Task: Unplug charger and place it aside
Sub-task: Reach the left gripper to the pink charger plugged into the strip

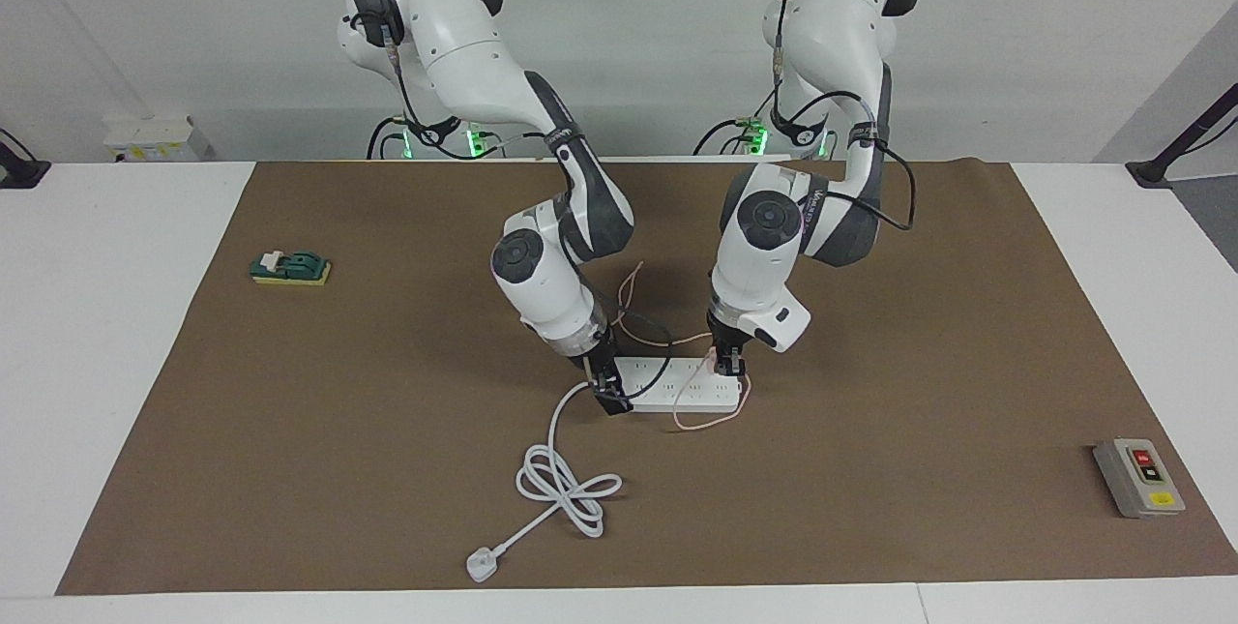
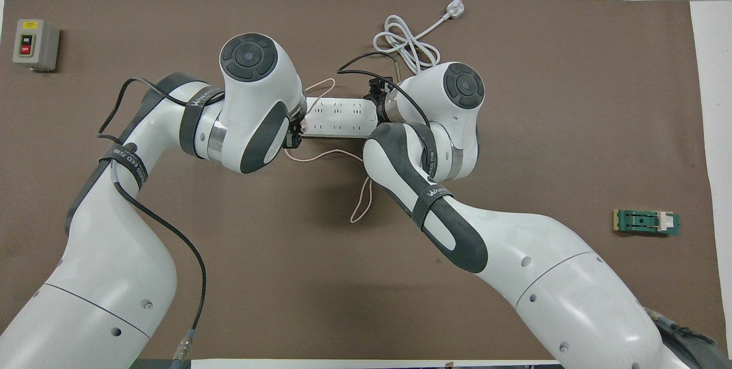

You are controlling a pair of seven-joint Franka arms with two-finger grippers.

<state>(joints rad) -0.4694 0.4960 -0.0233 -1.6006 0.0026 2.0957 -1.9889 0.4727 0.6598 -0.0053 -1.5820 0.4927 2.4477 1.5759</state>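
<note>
— Both arms are down at the white power strip (image 1: 677, 384), which lies on the brown mat (image 1: 919, 334) near the middle of the table. Where is each gripper?

— The left gripper (image 1: 727, 363) is at the strip's end toward the left arm's side, set down on the charger (image 2: 303, 125), a small pale pink cube plugged in there. The right gripper (image 1: 609, 390) is at the strip's other end, where the thick white cord (image 1: 566, 479) leaves it.

— Fingers?

— Left ones are narrow around the charger, as far as I can see. For the right gripper, I cannot tell.

— And the charger's cable?

— The thin pink cable (image 1: 711, 421) loops on the mat beside the strip.

— Anything at the edges?

— A grey switch box (image 1: 1138, 477) near the corner at the left arm's end, farther from the robots; a green block (image 1: 290, 268) toward the right arm's end.
</note>
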